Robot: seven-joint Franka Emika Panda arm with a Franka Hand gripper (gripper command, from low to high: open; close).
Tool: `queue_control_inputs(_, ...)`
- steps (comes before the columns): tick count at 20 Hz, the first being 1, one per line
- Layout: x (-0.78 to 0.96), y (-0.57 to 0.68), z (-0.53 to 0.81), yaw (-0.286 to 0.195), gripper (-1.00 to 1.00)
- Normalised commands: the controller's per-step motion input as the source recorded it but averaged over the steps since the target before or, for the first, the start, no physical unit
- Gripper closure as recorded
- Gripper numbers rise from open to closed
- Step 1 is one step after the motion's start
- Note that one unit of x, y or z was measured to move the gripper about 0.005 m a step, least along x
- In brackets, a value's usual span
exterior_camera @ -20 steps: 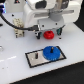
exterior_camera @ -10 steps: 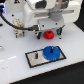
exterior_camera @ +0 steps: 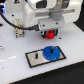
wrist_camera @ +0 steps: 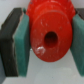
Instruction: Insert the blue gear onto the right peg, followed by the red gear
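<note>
Gripper (wrist_camera: 46,42): clamped on red gear (wrist_camera: 50,37), pads (wrist_camera: 21,47) flanking its hub, above and behind black-bordered base plate (exterior_camera: 44,56). Blue gear (exterior_camera: 50,52): seated on plate. Advice: centre the bore over the blue gear's peg, lower level.

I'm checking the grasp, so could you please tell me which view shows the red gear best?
The wrist view: the red gear fills the frame, clamped between the gripper's teal pads, hub hole visible. The exterior view shows only a small red patch beneath the gripper.
</note>
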Motion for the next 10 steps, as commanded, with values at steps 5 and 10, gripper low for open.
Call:
queue_control_inputs(5, 0.36, -0.01, 0.63, 0.0, 1.0)
queue_control_inputs(10, 0.61, -0.05, 0.52, 0.0, 1.0)
